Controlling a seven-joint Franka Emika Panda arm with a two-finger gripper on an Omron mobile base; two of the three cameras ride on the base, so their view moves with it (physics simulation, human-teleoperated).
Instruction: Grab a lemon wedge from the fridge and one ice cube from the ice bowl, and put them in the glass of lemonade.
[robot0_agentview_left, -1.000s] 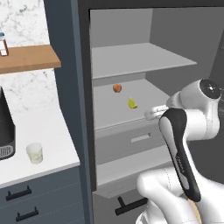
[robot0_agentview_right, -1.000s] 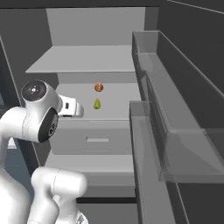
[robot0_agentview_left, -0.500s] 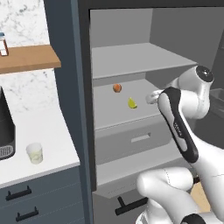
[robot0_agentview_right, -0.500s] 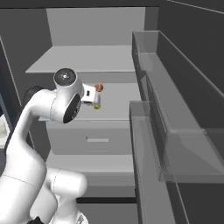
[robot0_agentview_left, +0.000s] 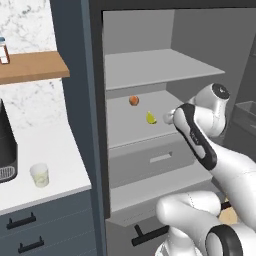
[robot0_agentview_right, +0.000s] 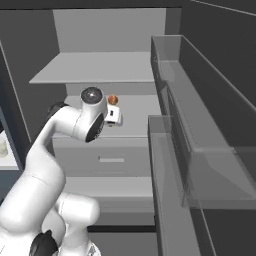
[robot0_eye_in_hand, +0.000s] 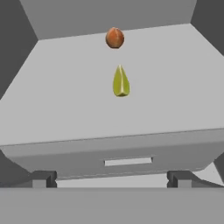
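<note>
- The fridge (robot0_agentview_left: 140, 70) stands open across the centre and right of the left base view, grey shelves bare but for two small things.
- The lemon wedge (robot0_eye_in_hand: 120, 82) lies on the middle shelf, in the upper centre of the hand view, pointed tip away from the camera; a small round orange fruit (robot0_eye_in_hand: 114, 37) sits just beyond it, apart from it.
- The gripper (robot0_eye_in_hand: 111, 178) shows at the bottom of the hand view, fingertips (robot0_eye_in_hand: 43, 179) spread as wide as they go, holding nothing (the wedge is well ahead of them, untouched).
- The glass of lemonade (robot0_agentview_left: 39, 175) stands on the white counter (robot0_agentview_left: 45, 150) at the lower left of the left base view.
</note>
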